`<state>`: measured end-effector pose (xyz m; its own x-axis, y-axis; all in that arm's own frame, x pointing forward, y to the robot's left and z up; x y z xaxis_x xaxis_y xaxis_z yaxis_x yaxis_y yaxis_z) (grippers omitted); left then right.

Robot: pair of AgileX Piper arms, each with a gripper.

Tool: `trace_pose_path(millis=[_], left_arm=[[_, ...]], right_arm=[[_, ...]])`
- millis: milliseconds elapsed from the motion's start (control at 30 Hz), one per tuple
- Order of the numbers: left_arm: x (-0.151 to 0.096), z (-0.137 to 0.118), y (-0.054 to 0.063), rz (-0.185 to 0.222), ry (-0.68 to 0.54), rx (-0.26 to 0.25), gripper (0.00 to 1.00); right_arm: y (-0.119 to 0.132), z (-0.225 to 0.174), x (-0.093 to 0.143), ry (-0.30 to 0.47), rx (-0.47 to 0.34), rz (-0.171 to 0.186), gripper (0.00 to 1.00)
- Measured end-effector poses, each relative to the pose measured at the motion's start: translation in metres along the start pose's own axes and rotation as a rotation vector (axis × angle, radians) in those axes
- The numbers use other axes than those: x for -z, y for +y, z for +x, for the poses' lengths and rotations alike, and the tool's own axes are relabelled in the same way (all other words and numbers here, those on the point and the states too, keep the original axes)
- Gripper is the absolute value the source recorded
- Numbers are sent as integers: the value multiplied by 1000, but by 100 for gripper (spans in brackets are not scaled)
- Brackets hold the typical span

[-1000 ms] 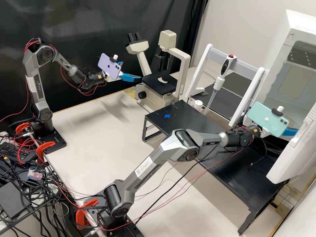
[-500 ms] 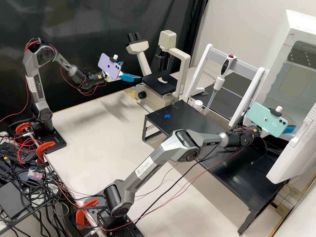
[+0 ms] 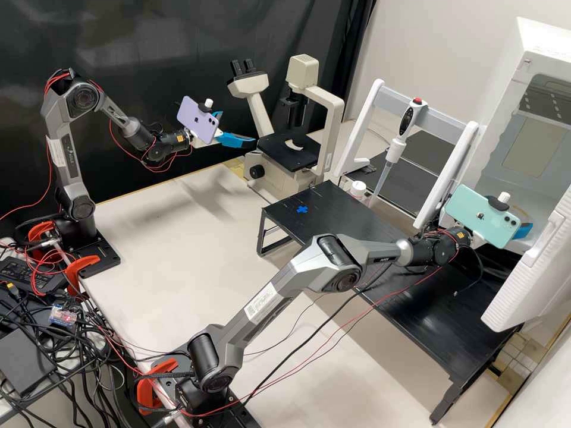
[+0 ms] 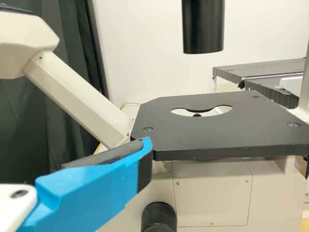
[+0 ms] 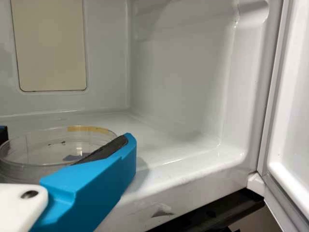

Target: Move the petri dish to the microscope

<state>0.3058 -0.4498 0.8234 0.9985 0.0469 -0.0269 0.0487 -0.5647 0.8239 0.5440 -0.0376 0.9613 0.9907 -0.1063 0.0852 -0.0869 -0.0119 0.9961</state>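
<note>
Here we were: my left gripper (image 3: 238, 126) sat in the upper left of the high view, its two blue fingers parted wide, just short of the microscope (image 3: 334, 113). Over to the right edge of that frame, and my right gripper (image 3: 523, 230) had its blue part at the mouth of the white cabinet (image 3: 495, 77), partly behind the mint phone (image 3: 485, 215). Was it wide, or closed on something? Closed on something.

And there was the petri dish (image 5: 53, 145)! My right wrist view had it inside the cabinet, clear-walled, a yellowish strip (image 5: 88, 128) along its rim, with the right gripper closed on it. Whether the dish rested on the cabinet floor (image 5: 159, 145) or was off it, I could not say.

Back at the microscope, upper middle of the high view, the black stage (image 3: 276, 156) waited with its curved opening; up close in my left wrist view, a dark knob (image 4: 159, 217) sat below that stage. Mid-frame in the high view, the black stand (image 3: 357, 226) bore a blue cross (image 3: 302, 209), and the pipette (image 3: 386, 172) hung upright behind it, near a white-capped bottle (image 3: 357, 189).
</note>
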Motion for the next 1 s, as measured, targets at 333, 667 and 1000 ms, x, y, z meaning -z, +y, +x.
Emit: trace_pose_path(millis=[333, 667, 1000], left_arm=[[0, 0, 0, 0, 0, 0, 100], [0, 0, 0, 0, 0, 0, 100], [0, 0, 0, 0, 0, 0, 100]], right_arm=[[-1, -12, -8, 15, 10, 26, 0], [14, -68, -19, 13, -66, 51, 0], [17, -129, -22, 28, -123, 92, 0]])
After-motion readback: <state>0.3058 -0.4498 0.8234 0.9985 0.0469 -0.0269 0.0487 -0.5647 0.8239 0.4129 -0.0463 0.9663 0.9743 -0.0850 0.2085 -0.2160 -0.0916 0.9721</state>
